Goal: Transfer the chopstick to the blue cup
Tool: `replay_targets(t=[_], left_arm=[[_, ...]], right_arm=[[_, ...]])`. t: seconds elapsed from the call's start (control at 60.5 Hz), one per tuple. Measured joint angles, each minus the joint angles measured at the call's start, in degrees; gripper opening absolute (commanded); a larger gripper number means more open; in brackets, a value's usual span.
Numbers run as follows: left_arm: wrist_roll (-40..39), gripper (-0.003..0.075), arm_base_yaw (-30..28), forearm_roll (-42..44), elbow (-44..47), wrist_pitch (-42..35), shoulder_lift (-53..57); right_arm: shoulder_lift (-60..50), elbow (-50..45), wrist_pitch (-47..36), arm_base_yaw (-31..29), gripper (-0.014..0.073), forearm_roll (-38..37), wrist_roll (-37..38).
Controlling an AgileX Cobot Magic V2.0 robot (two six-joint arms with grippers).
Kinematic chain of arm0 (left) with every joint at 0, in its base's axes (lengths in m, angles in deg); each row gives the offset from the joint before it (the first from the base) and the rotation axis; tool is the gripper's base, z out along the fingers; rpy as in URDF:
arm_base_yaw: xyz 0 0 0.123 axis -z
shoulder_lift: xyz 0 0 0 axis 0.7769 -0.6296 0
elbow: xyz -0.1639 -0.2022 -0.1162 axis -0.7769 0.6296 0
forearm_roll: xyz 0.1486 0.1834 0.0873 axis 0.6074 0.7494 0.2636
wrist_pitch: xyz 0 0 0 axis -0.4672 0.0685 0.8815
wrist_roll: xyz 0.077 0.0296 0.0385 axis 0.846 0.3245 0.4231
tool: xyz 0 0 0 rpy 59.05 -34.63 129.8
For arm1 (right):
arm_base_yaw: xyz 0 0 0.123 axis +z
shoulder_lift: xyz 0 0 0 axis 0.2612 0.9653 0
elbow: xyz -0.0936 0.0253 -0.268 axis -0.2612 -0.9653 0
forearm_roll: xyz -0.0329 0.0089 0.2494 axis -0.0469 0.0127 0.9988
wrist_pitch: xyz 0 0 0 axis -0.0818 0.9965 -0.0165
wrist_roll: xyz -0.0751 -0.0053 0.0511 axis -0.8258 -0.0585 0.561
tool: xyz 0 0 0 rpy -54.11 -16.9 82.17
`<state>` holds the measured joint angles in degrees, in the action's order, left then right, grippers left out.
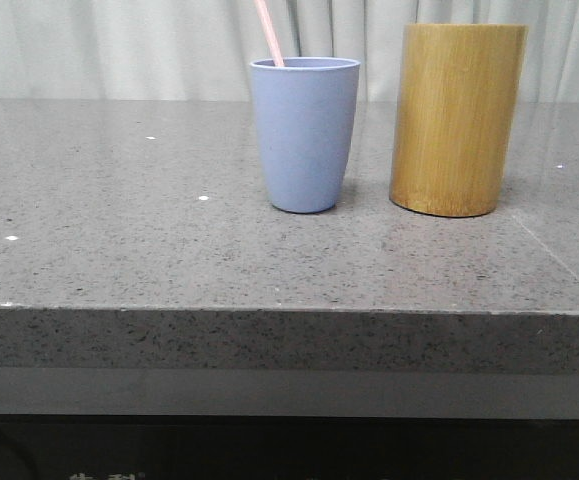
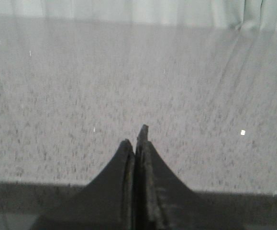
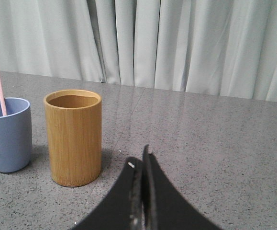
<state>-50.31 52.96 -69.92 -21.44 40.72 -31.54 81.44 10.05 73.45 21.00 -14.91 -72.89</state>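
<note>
Chopstick (image 1: 269, 32): you'll find it leaning inside the blue cup (image 1: 305, 135).
Bamboo cylinder (image 1: 457, 119): just beside the cup.
Left gripper (image 2: 138, 139): pressed closed, apparently empty.
Right gripper (image 3: 139, 160): closed, empty.

This looks like a staged test bench in a lab rather than a lived-in kitchen. A thick, speckled grey stone worktop (image 1: 119, 240) stands in front of a plain pale pleated curtain (image 3: 176, 43) that closes off the whole background. On it stand just a blue cup (image 1: 305, 135) and a bamboo cylinder (image 1: 457, 118), set side by side.
</note>
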Motion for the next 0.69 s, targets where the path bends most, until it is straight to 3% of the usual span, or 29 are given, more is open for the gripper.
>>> replay_targets(t=[0.694], left_arm=[[0.0, -0.0019, 0.0, 0.0, 0.0, -1.3, 0.0]], right_arm=[[0.0, 0.0, 0.0, 0.0, -0.0111, 0.0, 0.0]])
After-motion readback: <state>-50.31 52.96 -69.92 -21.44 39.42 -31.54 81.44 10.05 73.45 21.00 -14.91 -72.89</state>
